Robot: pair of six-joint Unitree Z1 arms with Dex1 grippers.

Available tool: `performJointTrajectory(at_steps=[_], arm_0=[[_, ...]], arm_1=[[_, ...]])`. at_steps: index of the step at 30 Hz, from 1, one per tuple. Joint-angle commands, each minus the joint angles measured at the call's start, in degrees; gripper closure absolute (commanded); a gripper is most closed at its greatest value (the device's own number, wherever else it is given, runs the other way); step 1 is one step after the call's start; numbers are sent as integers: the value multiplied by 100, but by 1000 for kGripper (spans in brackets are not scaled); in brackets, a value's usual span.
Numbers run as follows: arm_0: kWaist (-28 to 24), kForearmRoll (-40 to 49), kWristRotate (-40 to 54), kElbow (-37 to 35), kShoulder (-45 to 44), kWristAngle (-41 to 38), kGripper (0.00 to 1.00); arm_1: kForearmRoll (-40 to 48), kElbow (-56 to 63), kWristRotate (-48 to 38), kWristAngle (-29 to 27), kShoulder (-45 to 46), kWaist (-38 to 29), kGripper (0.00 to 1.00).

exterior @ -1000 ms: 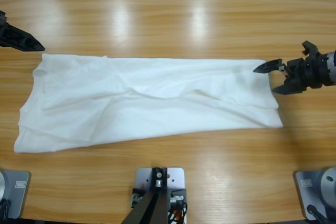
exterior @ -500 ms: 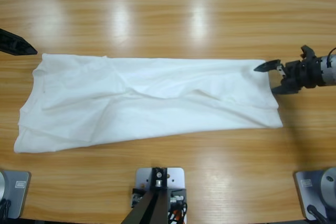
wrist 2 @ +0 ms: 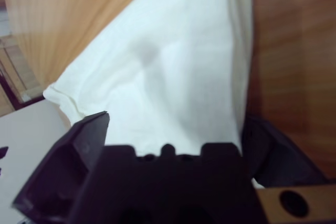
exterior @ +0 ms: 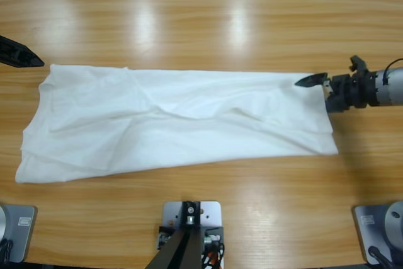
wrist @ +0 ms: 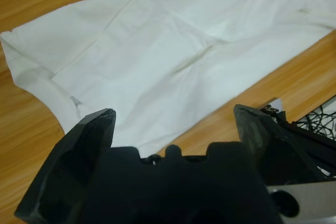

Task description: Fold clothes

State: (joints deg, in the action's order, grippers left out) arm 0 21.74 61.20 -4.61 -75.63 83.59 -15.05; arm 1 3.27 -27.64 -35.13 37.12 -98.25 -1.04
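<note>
High view: the T-shirt (exterior: 176, 121) lies flat on the surface (exterior: 208, 23) as a long band, its long axis running side to side. One end effector (exterior: 318, 92) comes in from the right edge with its jaws apart, straddling the band's upper right corner — one tip over the cloth, the other just off its end. A second end effector (exterior: 22, 55) shows only as a black tip at the left edge, near the upper left corner but apart from it.

Left wrist view: the left end effector (wrist: 173, 124) has its jaws wide apart, holding nothing — the shirt lies ahead of it, clear of both tips.

Right wrist view: the right end effector (wrist 2: 178, 124) is spread open with white cloth between the jaws, so the right arm is nearer to a grasp.
</note>
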Motion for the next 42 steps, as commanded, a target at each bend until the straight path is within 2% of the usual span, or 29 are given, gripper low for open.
performJointTrajectory(at_steps=[1, 2, 3, 4, 8, 9, 10, 20, 27, 36, 42], arm_0=[[76, 76, -76, 198, -45, 62, 110], [76, 76, -76, 198, -46, 64, 110], [76, 76, -76, 198, -53, 64, 110], [76, 76, -70, 203, -60, 67, 110], [76, 76, -67, 192, -57, 95, 110], [76, 69, -67, 189, -52, 99, 110], [76, 69, -67, 184, -45, 99, 110], [76, 71, -67, 206, -25, 97, 109], [76, 59, -67, 171, 26, 99, 110], [76, 32, -58, 163, 87, 122, 106], [59, 1, -67, 155, 186, 125, 107]], arm_1=[[-90, 654, -333, -29, -581, -337, 100], [-90, 659, -337, -29, -581, -343, 166], [-90, 663, -337, -35, -581, -339, 345], [-90, 665, -337, -42, -585, -339, 447], [-90, 693, -367, -82, -603, -341, 724], [-90, 698, -381, -105, -599, -343, 930], [-90, 698, -381, -108, -599, -344, 1000], [70, 705, -372, -158, -516, -344, 1000], [-78, 535, -259, 50, -432, -149, 1000], [-1651, -854, 693, 18, -631, 979, 1000], [-3068, -2062, 1651, -465, -847, 1825, 1000]])
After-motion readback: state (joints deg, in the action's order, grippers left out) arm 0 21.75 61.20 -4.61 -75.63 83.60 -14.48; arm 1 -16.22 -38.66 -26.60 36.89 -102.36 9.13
